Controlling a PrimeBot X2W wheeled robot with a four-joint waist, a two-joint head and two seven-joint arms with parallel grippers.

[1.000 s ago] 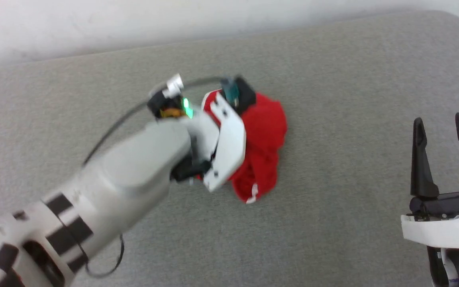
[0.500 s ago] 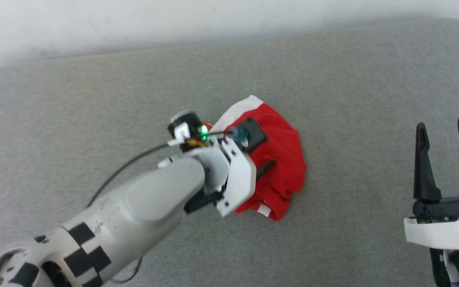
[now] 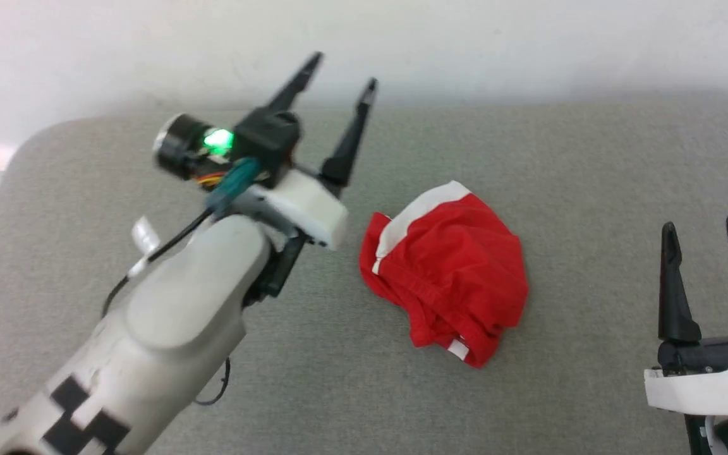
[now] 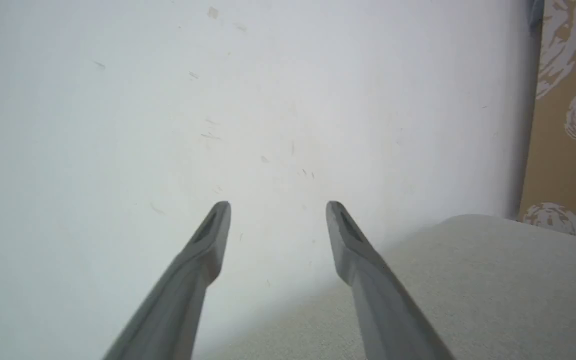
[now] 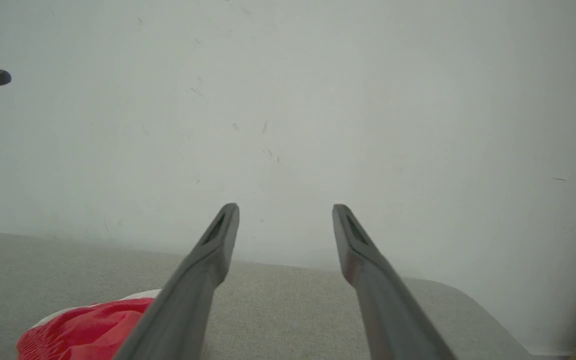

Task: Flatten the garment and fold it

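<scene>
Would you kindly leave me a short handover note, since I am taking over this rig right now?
Left gripper: jaws open, empty, off the cloth to its left, pointing toward the wall.
Right gripper: jaws open, empty, at the lower right, apart from the cloth.
Garment: red shorts with white trim, in a crumpled heap on the grey padded surface, between the two grippers.
Done: nothing visible; it is not flattened.
Left: spread it flat, then fold it.

Pale grey forearm [image 3: 174, 328], black square markings [image 3: 72, 395], thin black cable [image 3: 174, 236], green light [image 3: 217, 138], long dark fingers [image 3: 351, 136]
</scene>
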